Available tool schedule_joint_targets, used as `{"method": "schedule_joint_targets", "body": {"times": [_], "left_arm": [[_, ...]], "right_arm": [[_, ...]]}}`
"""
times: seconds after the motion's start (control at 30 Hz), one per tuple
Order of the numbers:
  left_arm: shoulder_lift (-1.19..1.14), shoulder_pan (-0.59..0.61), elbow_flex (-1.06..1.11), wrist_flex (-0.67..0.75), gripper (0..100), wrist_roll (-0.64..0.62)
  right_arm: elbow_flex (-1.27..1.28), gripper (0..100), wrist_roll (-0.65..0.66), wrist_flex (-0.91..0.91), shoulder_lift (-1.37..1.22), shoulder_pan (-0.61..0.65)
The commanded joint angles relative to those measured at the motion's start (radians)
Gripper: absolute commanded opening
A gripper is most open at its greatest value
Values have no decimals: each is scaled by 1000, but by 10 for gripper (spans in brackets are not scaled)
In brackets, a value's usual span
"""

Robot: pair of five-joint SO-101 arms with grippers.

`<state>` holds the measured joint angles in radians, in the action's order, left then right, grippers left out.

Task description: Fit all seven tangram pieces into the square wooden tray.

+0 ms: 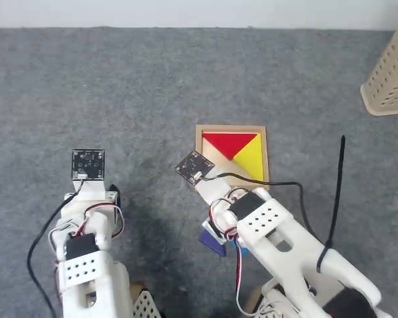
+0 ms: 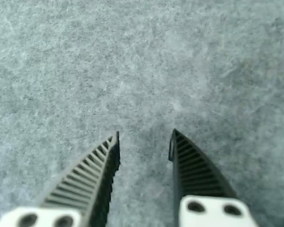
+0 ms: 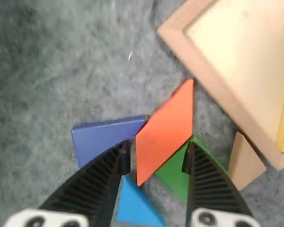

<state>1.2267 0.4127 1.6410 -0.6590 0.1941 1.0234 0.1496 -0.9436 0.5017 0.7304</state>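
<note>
- Where the table (image 1: 152,86) shows, its top is a grey, felt-like covering, mottled and flat; a pale wall (image 1: 186,12) runs along its far edge.
- Cream basket (image 1: 391,73) with punched holes, at the far right edge, well apart from the tray.
- Square wooden tray (image 1: 231,127), flat on the covering near the middle of the table. Red triangle (image 1: 229,142) fills its far part and a yellow triangle (image 1: 251,161) its right part; the two meet at the centre. The remaining floor is bare wood.
- Loose pieces, in a cluster on the covering just beside a corner of the tray: orange parallelogram (image 3: 164,132), dark blue triangle (image 3: 102,137), light blue triangle (image 3: 135,205), green piece (image 3: 180,177), tan triangle (image 3: 245,161). The orange one overlaps the green one; the tan one lies against the tray's rim.
- Right end effector (image 3: 157,146): fingers moderately parted, one on either side of the orange parallelogram, gripping nothing.
- Left end effector (image 2: 145,134): fingers moderately parted, holding nothing, above bare grey covering well to the left of the tray.
</note>
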Motion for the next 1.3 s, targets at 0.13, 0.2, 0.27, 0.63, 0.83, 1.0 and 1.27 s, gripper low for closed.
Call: {"method": "schedule_joint_targets", "body": {"times": [0.13,0.2,0.27,0.63,0.83,1.0,1.27], "left_arm": [[20,3,-4,26,168,6],[20,3,-4,26,168,6],[20,3,-4,26,168,6],[20,3,-4,26,168,6],[20,3,-4,26,168,6],[20,3,-4,26,168,6],[20,3,-4,26,168,6]], "right_arm": [[-117,195,-98,42,-45,7],[-163,195,-101,38,-111,5],[-204,195,-101,35,-179,5],[-239,192,-150,-27,-277,5],[-235,192,-137,-38,-315,-7],[-293,191,-109,-85,-414,-71],[-358,129,-106,-124,-430,-162]]}}
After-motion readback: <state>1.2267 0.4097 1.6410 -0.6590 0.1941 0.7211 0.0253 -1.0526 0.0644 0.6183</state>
